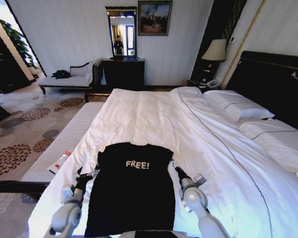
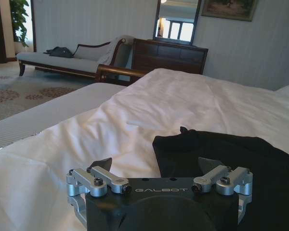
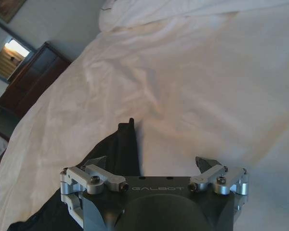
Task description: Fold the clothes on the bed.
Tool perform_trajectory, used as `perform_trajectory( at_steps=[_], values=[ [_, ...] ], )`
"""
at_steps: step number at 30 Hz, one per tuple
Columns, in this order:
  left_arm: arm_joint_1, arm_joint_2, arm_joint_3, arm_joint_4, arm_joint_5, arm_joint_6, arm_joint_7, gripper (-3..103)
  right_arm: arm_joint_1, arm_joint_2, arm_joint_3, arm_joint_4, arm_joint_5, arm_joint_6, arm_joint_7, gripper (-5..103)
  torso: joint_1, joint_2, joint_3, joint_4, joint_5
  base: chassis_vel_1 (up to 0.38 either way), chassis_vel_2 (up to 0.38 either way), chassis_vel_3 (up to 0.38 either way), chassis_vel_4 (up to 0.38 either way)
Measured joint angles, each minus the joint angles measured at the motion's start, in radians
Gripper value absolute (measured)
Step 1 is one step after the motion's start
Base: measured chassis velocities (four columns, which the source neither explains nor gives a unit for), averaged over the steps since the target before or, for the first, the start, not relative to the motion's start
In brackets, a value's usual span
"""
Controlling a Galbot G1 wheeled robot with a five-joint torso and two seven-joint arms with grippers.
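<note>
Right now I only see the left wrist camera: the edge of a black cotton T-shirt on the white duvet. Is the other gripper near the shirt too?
Observer: Yes. In the head view the right gripper sits open at the right edge of the black cotton T-shirt, opposite the left gripper.
Operator: Is anything written on it?
Observer: Small white "FREE!" lettering, facing up and reading upright from the robot.
Operator: What's farther along?
Observer: White pillows by the dark wooden headboard.
</note>
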Motion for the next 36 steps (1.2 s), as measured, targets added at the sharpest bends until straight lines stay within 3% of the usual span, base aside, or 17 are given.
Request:
perform_trajectory(
  at_steps=[9,14,20,25,26,30,36],
  values=[
    [-0.002,-0.024,-0.041,-0.042,-0.024,0.019,-0.022,100,0.058,0.027,0.006,-0.076,0.051,0.014,0.007,102,0.000,0.000,0.000,-0.0002,0.0000,0.000,0.000,0.000,0.000],
    [0.000,-0.033,-0.047,-0.053,-0.028,0.033,-0.034,100,0.085,0.042,-0.003,-0.110,0.056,0.015,-0.013,91,0.000,0.000,0.000,-0.0001,-0.0001,0.000,0.000,0.000,0.000],
    [0.001,-0.042,-0.053,-0.060,-0.028,0.041,-0.043,100,0.128,0.064,-0.012,-0.165,0.050,0.036,-0.045,74,0.000,0.000,0.000,0.0000,0.0000,0.000,0.000,0.000,0.000],
    [0.010,-0.048,-0.061,-0.063,-0.023,0.041,-0.046,100,0.156,0.065,-0.018,-0.194,0.041,0.047,-0.065,52,0.000,0.000,0.000,-0.0001,0.0000,0.000,0.000,0.000,0.000],
    [0.013,-0.049,-0.063,-0.063,-0.021,0.041,-0.048,100,0.165,0.064,-0.020,-0.201,0.038,0.049,-0.070,52,0.000,0.000,0.000,-0.0001,0.0001,0.000,0.000,0.000,0.000],
    [0.022,-0.060,-0.070,-0.063,-0.012,0.039,-0.052,100,0.204,0.056,-0.030,-0.235,0.025,0.055,-0.086,31,0.000,0.000,0.000,0.0000,0.0000,0.000,0.000,0.000,0.000],
    [0.025,-0.073,-0.074,-0.064,-0.008,0.039,-0.058,100,0.231,0.048,-0.045,-0.265,0.002,0.058,-0.091,15,0.000,0.000,0.000,0.0000,0.0000,0.000,0.000,0.000,0.000]
  ],
)
